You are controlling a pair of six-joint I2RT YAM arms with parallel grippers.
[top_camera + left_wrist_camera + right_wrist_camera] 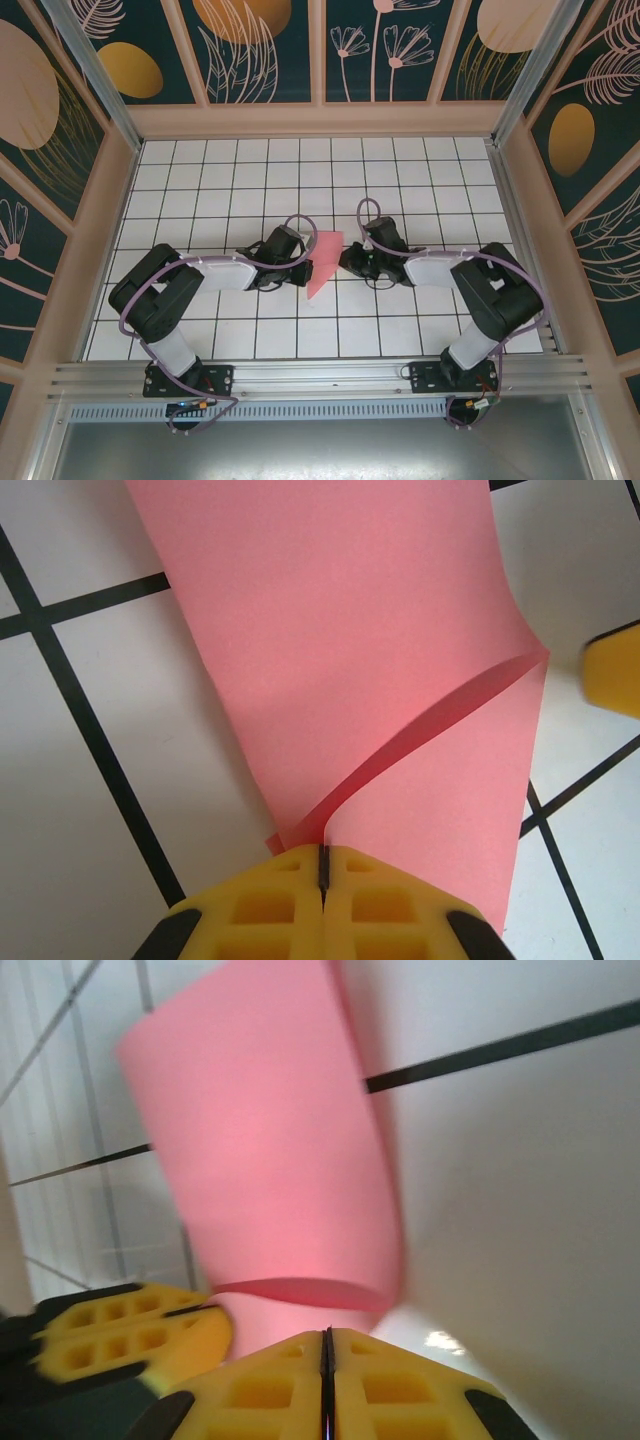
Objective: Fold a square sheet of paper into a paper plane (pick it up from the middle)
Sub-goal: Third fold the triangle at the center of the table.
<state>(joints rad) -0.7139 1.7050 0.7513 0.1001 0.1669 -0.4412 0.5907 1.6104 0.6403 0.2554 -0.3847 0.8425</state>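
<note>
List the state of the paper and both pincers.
paper: folded over on itself, top layer bowed up, not creased flat.
left pincer: shut on the paper's left edge.
right pincer: almost shut, at the paper's edge; cannot tell if it grips it.

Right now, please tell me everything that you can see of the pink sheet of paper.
The square sheet of paper is thin, salmon-pink and matte. It is not flat: one part bends over the rest in a loose, rounded fold, not a pressed crease. It is at the middle of the white grid table, between the two grippers. The left gripper is shut on one edge. The right gripper, almost shut, is close to the folded side; whether it holds the paper I cannot tell.
</note>
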